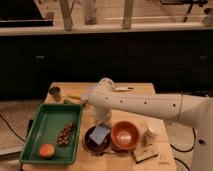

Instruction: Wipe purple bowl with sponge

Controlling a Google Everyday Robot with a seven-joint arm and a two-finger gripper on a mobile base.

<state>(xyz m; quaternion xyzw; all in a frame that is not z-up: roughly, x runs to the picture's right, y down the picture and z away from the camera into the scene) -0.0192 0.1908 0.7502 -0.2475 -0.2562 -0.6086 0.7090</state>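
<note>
The purple bowl [91, 143] sits near the front of the wooden table [137, 90], left of the orange bowl [125, 135]. The light-blue sponge [100, 133] lies in the purple bowl, tilted over its right side. My white arm reaches in from the right and bends down, so my gripper [102, 120] hangs just above the sponge, at or touching its top edge. The arm hides little of the gripper.
A green tray [50, 125] at the left holds a bunch of grapes [65, 134] and an orange fruit [47, 150]. A white cup [153, 131] and a brown-and-white block [145, 154] stand at the right front. A small metal cup [55, 92] stands at the back left.
</note>
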